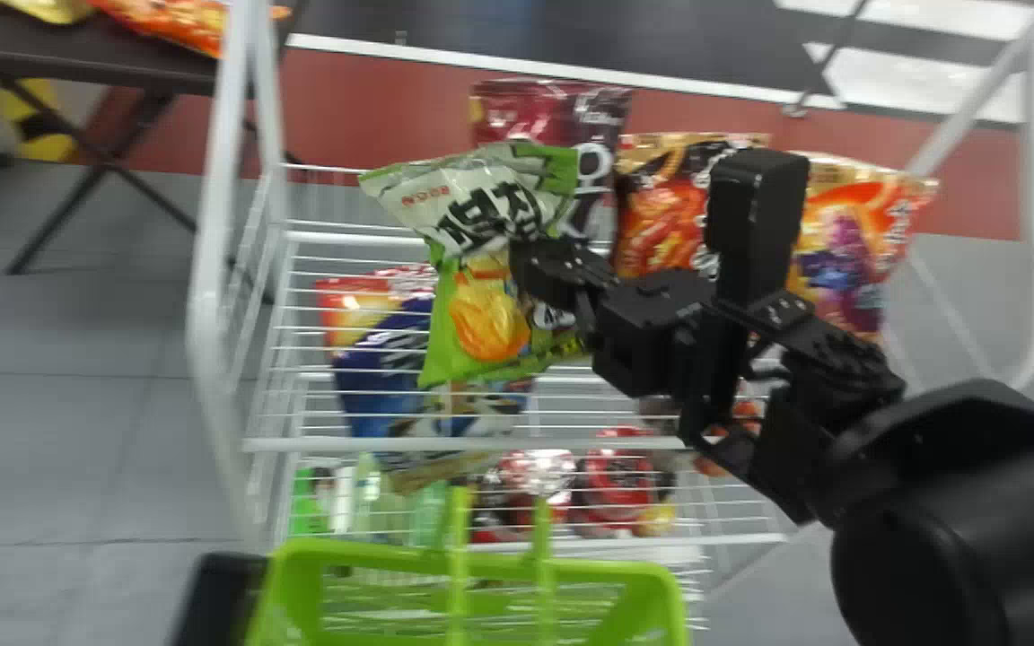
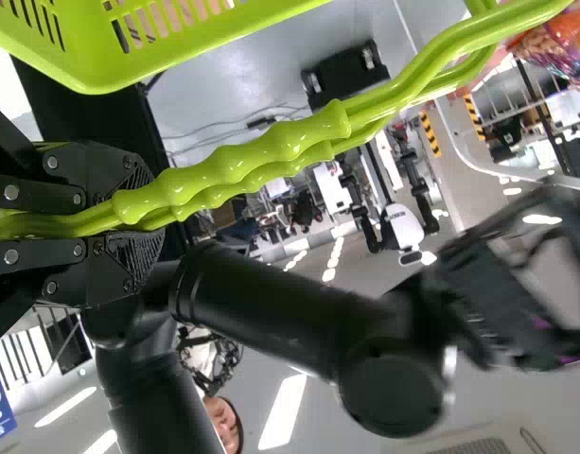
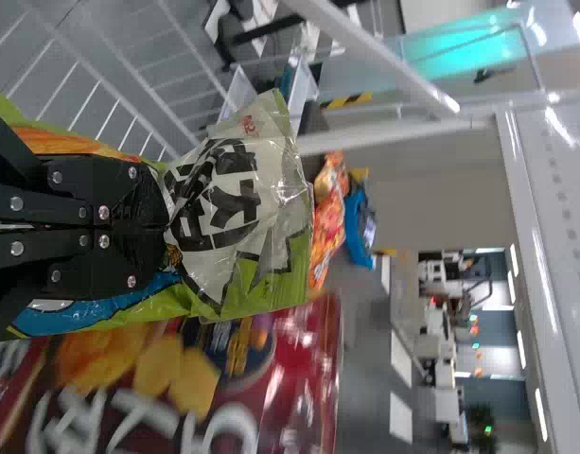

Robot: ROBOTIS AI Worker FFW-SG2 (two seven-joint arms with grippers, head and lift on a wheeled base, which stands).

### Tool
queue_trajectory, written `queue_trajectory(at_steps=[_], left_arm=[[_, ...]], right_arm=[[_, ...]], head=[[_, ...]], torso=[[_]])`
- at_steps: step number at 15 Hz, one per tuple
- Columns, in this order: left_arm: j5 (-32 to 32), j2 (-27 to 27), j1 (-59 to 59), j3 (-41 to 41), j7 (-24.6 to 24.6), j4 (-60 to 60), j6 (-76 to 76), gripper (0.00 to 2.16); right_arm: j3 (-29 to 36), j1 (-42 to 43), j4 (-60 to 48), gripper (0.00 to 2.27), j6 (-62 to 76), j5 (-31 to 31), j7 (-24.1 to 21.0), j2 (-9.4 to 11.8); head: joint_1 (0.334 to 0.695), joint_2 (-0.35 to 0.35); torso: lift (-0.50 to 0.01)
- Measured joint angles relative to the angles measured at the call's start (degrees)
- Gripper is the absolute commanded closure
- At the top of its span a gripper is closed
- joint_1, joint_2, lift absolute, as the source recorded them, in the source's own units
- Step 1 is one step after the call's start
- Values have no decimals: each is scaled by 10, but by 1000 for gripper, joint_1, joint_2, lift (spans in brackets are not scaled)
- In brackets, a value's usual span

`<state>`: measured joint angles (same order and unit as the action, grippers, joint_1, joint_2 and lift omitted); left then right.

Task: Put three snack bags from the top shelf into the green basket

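In the head view my right gripper (image 1: 546, 262) is shut on a green-and-white snack bag (image 1: 481, 314) above the wire top shelf (image 1: 346, 238), left of the other bags. Seen from the right wrist, the gripper (image 3: 165, 225) pinches the middle of that bag (image 3: 261, 218), its film creased around the fingers. The green basket (image 1: 589, 567) is at the bottom of the head view, in front of the rack, with part of my left arm (image 1: 216, 597) beside it. My left gripper (image 2: 138, 216) is shut on the handles (image 2: 271, 151) of the basket (image 2: 176, 28).
On the top shelf stand a dark red bag (image 1: 517, 108) and orange bags (image 1: 661, 215), (image 1: 858, 215). Lower levels hold a blue bag (image 1: 382, 368) and red packs (image 1: 616, 484). White rack posts (image 1: 212, 269) rise at both sides; a dark table (image 1: 77, 54) stands back left.
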<state>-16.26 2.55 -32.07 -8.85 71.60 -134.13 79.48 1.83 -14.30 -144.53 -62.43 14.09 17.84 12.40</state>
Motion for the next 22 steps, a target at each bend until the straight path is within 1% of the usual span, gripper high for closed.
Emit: queue_trajectory(at_steps=[1,2,3,5,7,8,9,11,13,15,19,22], left_arm=[[-6,0,1,6,2,2,-6,1632],[-14,0,3,13,3,9,-17,1632],[-20,-1,5,19,5,13,-26,1632],[-25,-3,9,28,5,16,-32,1632],[-25,-6,11,32,5,16,-35,1632],[-25,-7,11,32,5,16,-38,1632],[-25,-7,11,32,4,16,-43,1632],[-25,-9,11,32,4,16,-50,1632],[-24,-11,13,32,3,16,-58,1632],[-24,-13,14,32,4,16,-63,1632],[-24,-14,14,30,5,14,-65,1632],[-24,-14,13,23,5,9,-64,1632]], right_arm=[[52,-28,-44,2067,-72,33,1,13],[104,-58,-90,2067,-147,61,2,21],[159,-89,-128,2067,-200,95,6,23],[267,-131,-171,2067,-255,176,10,18],[366,-144,-188,2067,-268,270,10,17],[403,-146,-193,2064,-269,315,11,16],[422,-152,-195,2064,-270,350,12,14],[422,-177,-195,2064,-270,386,12,4],[393,-204,-191,2061,-270,394,-2,-6],[353,-227,-173,2061,-270,392,-14,-10],[275,-239,-118,2057,-270,358,-24,-11],[205,-240,-76,1993,-270,305,-30,-11]], head=[[695,-350],[695,-350],[695,-350],[695,-350],[695,-350],[695,-350],[695,-350],[695,-350],[695,-350],[695,-350],[695,-350],[695,-350]], torso=[[-45],[-45],[-45],[-45],[-45],[-45],[-45],[-45],[-45],[-45],[-45],[-45]])
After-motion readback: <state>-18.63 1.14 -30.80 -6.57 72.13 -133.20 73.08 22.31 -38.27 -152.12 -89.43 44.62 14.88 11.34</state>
